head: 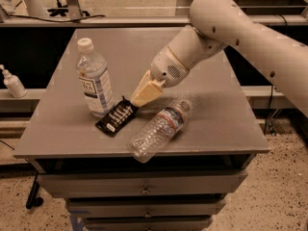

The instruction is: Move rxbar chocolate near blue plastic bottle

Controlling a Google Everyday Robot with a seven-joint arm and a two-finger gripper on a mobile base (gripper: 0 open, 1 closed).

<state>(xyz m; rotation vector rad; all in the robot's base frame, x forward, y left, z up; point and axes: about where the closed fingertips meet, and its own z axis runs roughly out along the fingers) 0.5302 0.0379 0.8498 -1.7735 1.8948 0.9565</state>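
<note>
The rxbar chocolate (115, 118) is a small flat black wrapper with pale lettering, lying on the grey table (67, 134) just right of the base of the blue plastic bottle (94, 80). That bottle stands upright at the left, with a white cap and a blue-and-white label. My gripper (139, 97) reaches down from the right on the white arm (240, 32). Its tan tip meets the upper right end of the bar.
A thinner ribbed clear bottle (161, 129) with a narrow label band lies on its side near the table's front edge, just right of the bar and below the gripper. A small white pump bottle (12, 83) stands on a ledge beyond the table's left side.
</note>
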